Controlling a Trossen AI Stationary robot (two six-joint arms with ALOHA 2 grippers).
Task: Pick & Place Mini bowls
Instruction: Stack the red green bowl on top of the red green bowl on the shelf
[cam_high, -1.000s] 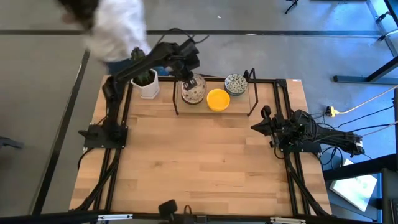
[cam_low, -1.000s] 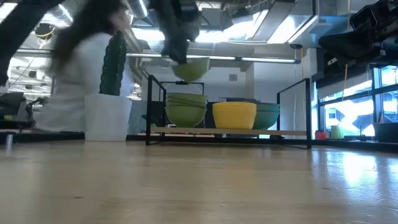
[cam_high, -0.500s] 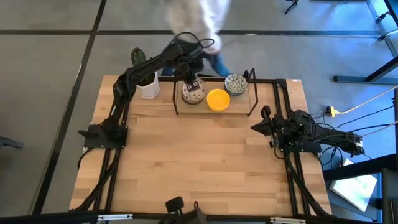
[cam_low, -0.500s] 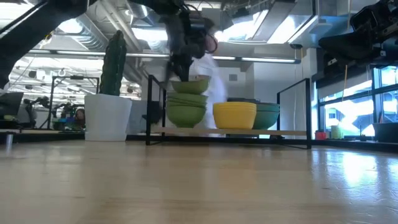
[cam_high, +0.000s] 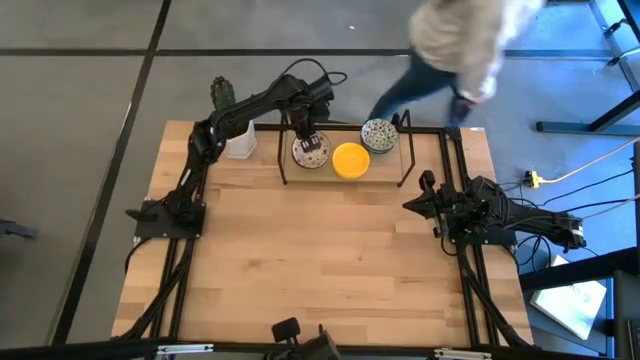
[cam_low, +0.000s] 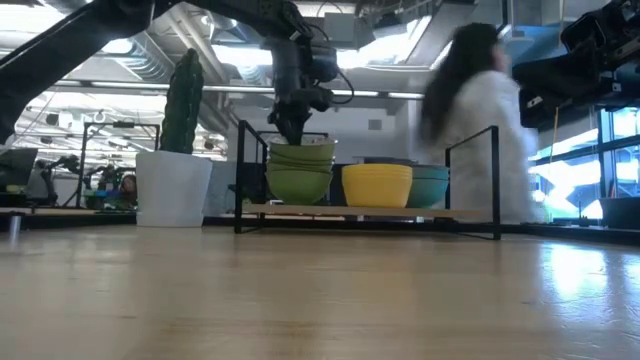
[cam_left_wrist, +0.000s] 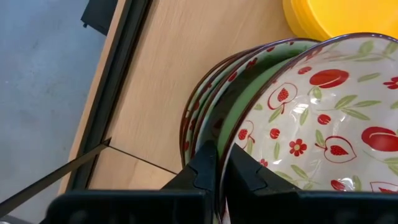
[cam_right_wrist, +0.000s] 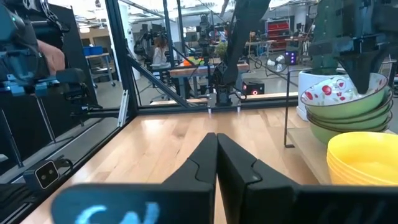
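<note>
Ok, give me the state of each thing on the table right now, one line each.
left tool: shut on the rim of the top red-speckled bowl, which sits on the stack.
red-speckled stack: nested, upright on the rack.
yellow bowls: stacked, upright, untouched.
green-blue bowls: upright, untouched.
right tool: shut, empty, parked at the table's right side.
cactus pot: upright.

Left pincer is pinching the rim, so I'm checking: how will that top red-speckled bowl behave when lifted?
The glossy white red-speckled bowl looks rigid and glazed, so probably slippery. The left pincer grips only one rim edge; it may tilt. Nested in the green-sided stack, it could drag its neighbour.
</note>
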